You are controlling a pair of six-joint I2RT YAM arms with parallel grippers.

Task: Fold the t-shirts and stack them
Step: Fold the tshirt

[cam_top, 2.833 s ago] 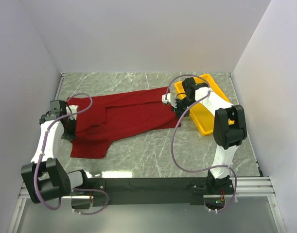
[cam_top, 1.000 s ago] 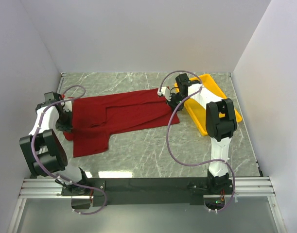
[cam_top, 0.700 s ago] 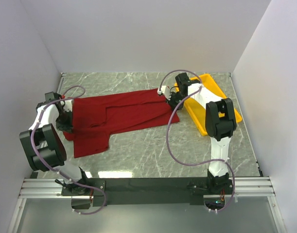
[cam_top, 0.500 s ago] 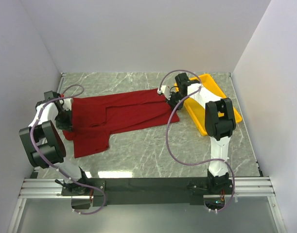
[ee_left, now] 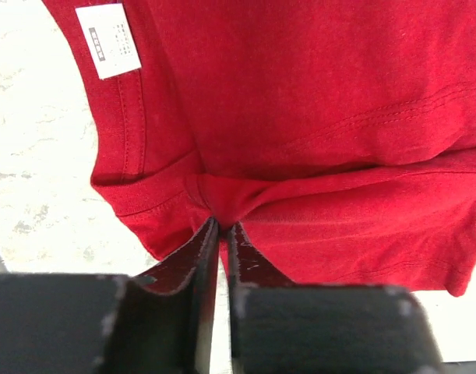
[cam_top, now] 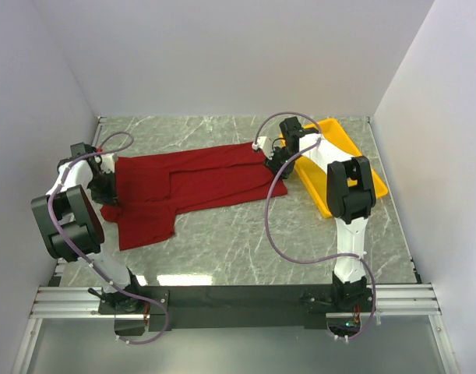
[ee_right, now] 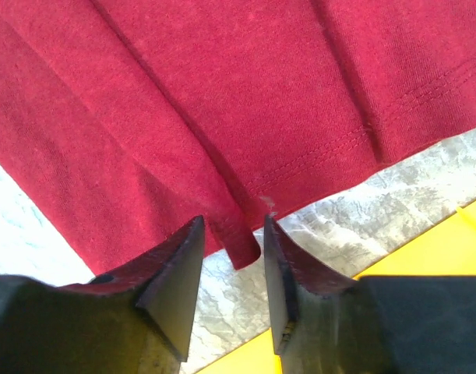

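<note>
1. The t-shirt (cam_top: 195,183) lies flat on the table (cam_top: 222,257), long axis L-R, between both arms.
2. Left gripper (ee_left: 220,226) at the collar end: jaws nearly closed, pinching a small cloth fold.
3. Right gripper (ee_right: 231,234) at the hem end, beside the yellow tray (cam_top: 339,140): jaws approx. half apart, hem corner between them, not squeezed.

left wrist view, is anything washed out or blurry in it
Left wrist: the table is blown out near white, the t-shirt and its label look sharp, the dark fingers are soft. Top external: a glare patch sits on the table near the bases.
</note>
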